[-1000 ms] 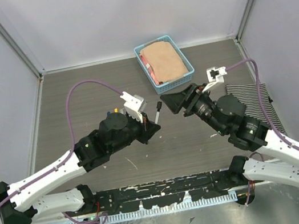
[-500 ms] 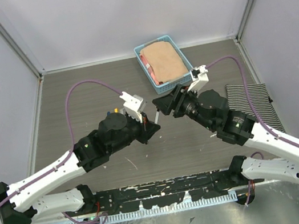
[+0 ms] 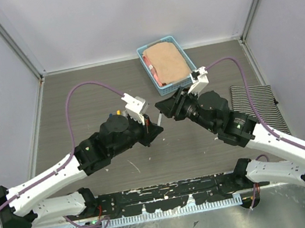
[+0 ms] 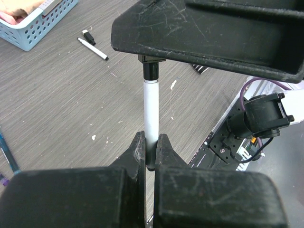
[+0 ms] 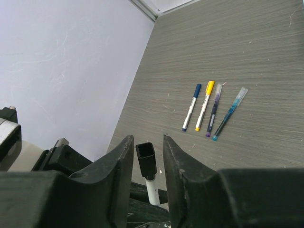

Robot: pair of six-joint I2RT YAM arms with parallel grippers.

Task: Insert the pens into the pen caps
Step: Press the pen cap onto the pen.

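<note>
Both arms reach inward above mid-bench: left gripper (image 4: 151,142) clamps a white pen (image 4: 150,109), right gripper (image 5: 147,140) jaws narrowly parted around its black cap (image 5: 145,159).

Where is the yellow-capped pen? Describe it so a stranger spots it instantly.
On the grey wood-grain tabletop, near the pale side wall, four thin pens lie side by side. The white-barrelled pen with the yellow cap is second from the wall, between a blue-capped white pen and a purple translucent pen; only its cap is yellow.
</note>
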